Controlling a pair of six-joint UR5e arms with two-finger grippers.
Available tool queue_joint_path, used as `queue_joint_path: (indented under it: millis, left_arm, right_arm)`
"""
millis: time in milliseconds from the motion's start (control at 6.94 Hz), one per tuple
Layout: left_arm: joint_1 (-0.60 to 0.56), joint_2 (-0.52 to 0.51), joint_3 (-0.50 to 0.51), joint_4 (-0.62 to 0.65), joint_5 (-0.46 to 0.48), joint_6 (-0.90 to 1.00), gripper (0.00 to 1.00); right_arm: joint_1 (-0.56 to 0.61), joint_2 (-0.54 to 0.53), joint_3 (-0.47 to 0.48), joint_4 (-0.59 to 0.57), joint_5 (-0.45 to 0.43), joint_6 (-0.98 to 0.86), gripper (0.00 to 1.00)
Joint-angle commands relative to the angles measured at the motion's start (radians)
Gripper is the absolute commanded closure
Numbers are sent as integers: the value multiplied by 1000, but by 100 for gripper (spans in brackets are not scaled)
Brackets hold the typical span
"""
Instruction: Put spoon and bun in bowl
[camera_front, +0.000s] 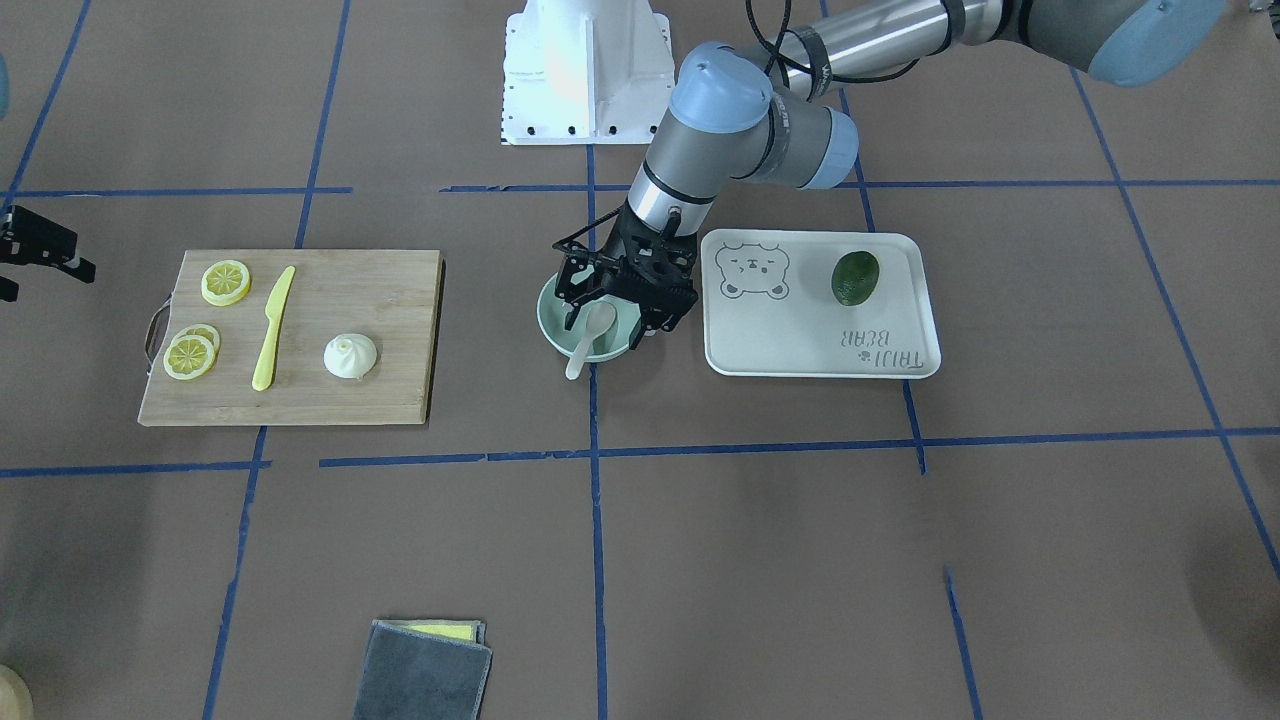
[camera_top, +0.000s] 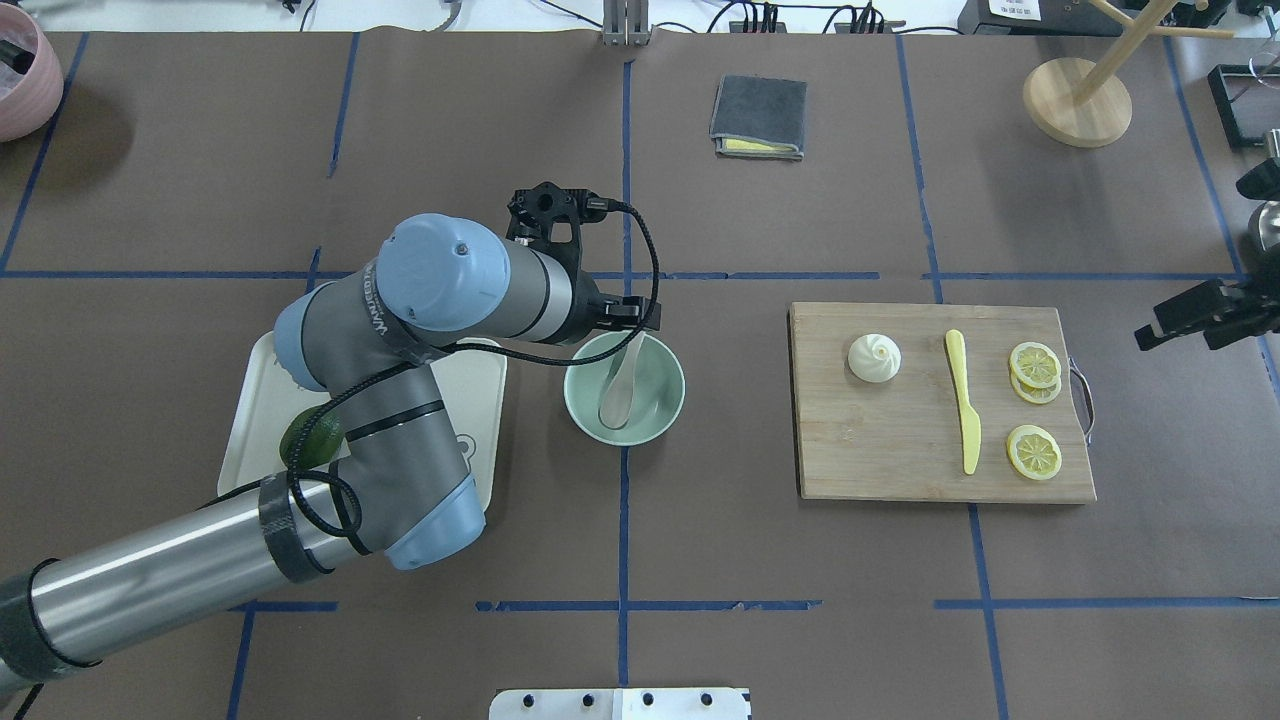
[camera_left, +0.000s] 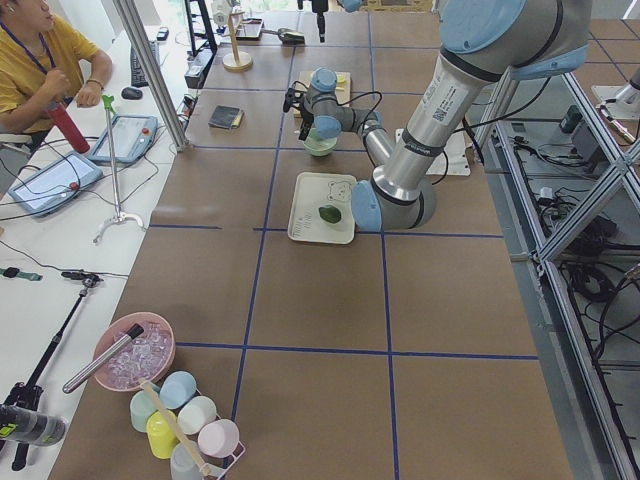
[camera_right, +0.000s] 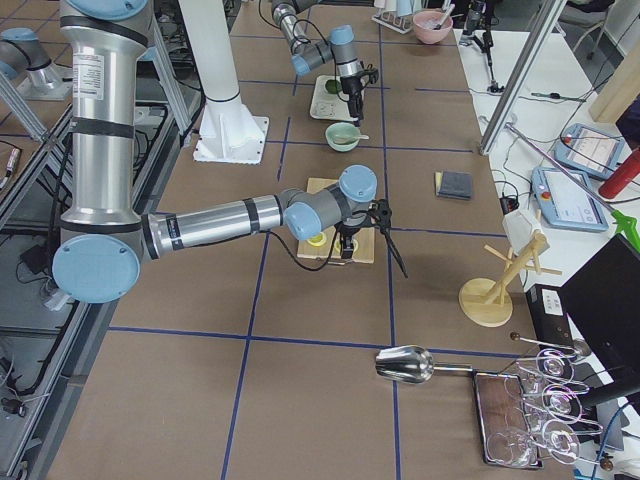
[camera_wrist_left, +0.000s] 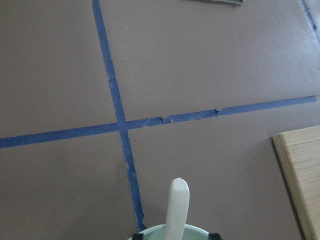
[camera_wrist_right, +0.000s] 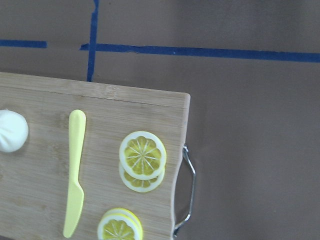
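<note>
Releasing the small off-white plastic spoon (camera_top: 620, 385) into the round mint-green bowl (camera_top: 662, 398).
Our left gripper (camera_front: 620, 305) seems open wide around the handle; we lift straight up, avoiding snags.

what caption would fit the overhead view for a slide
Overhead view: spoon lying in the mint bowl beneath the left arm; bun waits on the cutting board.

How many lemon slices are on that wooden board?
3, all on the cutting board: two overlapping lemon slices, and a single slice nearer the robot. Others could hide underneath.
</note>
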Motion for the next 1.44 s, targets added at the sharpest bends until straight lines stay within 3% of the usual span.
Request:
queue_joint_path:
  millis: [0,144,432,720,1297]
  left_arm:
    - [-72,137,-99,5,-4,46,1]
    - [-122,157,-121,16,-42,192,1]
    - [-141,231,-157,13,-76,210,1]
    - [-137,231,-156,13,-73,200,1]
    - [-137,234,-151,13,-68,194,1]
  right_arm:
    - [-173,176,1,81,-117,418,0]
    - [-268,228,4,81,-223,490,0]
    - [-449,305,-32,68,-491,530,1]
    - [-457,319,-95,71,-532,527,3]
    - [-469,318,-120,68,-557,524,12]
